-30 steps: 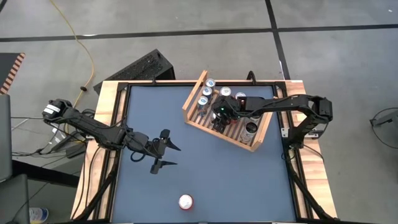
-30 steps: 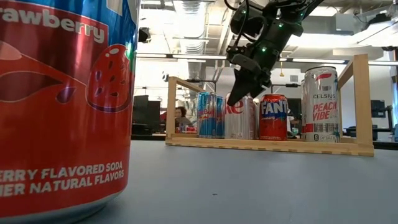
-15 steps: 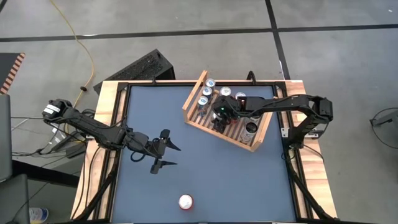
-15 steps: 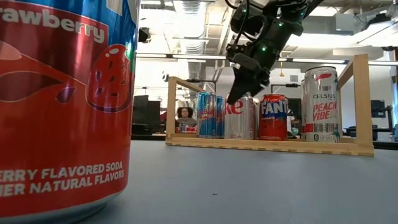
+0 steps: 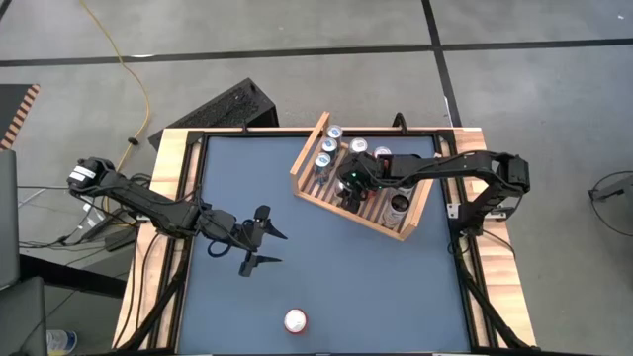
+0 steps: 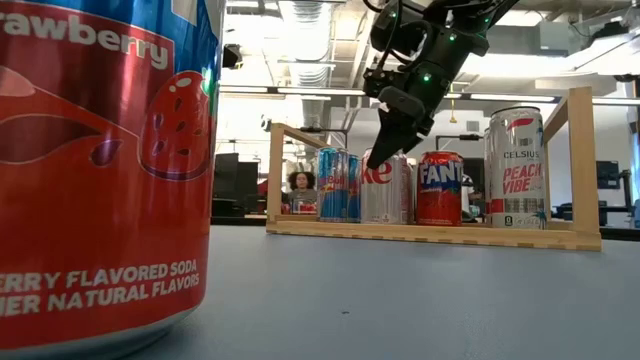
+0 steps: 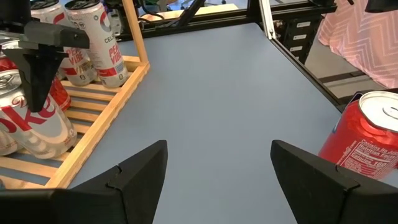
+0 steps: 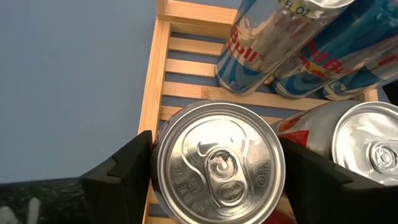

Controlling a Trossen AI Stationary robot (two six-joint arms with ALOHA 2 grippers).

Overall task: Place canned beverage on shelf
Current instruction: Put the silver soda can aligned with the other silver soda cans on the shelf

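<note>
Overhead, the shelf (image 5: 359, 185) sits at the table's far right with cans in it, the right gripper (image 5: 345, 187) over its near edge, while the left gripper (image 5: 260, 238) waits spread and empty above the bare mat, a red can (image 5: 295, 320) well apart near the front. Level with the table, that red can (image 6: 105, 170) looms close, and the labels show: Coke can (image 6: 385, 190), Fanta can (image 6: 439, 188). Only the right wrist view shows the fingers (image 8: 121, 168) flanking the Coke can's top (image 8: 219, 163), parted, barely clear.
</note>
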